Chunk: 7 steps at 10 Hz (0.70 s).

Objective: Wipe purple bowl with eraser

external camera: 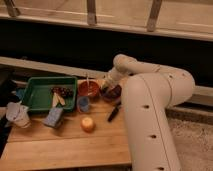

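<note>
The gripper (106, 90) is held at the left rim of the purple bowl (114, 94); it is shut, but whether it is pinching anything cannot be told. The purple bowl is set on the table (60, 150), just right of the red bowl (88, 90), in which 1 stick (86, 80) is stood. A blue cup (83, 104) is placed before the red bowl. A green tray (35, 97) is seen at the left.

No lettering, label, brand, number or sign is showing legibly on anything here. The gripper (107, 89) is hanging at the purple bowl (114, 94), near the far edge of the table (60, 150), toward its far right corner.
</note>
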Each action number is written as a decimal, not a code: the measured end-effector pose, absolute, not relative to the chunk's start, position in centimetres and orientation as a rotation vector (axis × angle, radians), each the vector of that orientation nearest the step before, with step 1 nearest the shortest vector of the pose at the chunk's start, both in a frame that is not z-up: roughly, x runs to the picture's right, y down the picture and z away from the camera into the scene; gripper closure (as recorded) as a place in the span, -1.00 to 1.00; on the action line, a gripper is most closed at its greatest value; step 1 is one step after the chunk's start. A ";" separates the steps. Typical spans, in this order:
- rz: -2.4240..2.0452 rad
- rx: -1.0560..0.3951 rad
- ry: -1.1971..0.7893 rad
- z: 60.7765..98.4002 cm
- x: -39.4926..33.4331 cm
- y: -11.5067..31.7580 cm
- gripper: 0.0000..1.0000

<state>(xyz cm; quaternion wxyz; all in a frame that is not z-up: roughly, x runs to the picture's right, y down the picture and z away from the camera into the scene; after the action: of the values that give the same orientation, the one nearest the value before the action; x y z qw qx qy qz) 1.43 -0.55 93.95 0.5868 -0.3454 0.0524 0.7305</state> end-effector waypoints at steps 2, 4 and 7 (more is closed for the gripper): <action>1.698 -0.798 0.141 93.3 2.1 0.4 1.00; 1.711 -0.764 0.181 92.9 4.1 1.0 1.00; 1.717 -0.707 0.217 93.8 5.2 -0.1 1.00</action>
<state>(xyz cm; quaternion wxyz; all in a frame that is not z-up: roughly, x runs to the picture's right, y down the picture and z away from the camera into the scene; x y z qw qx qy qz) 5.15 -0.15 93.75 0.5941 -0.3041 0.0934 0.7388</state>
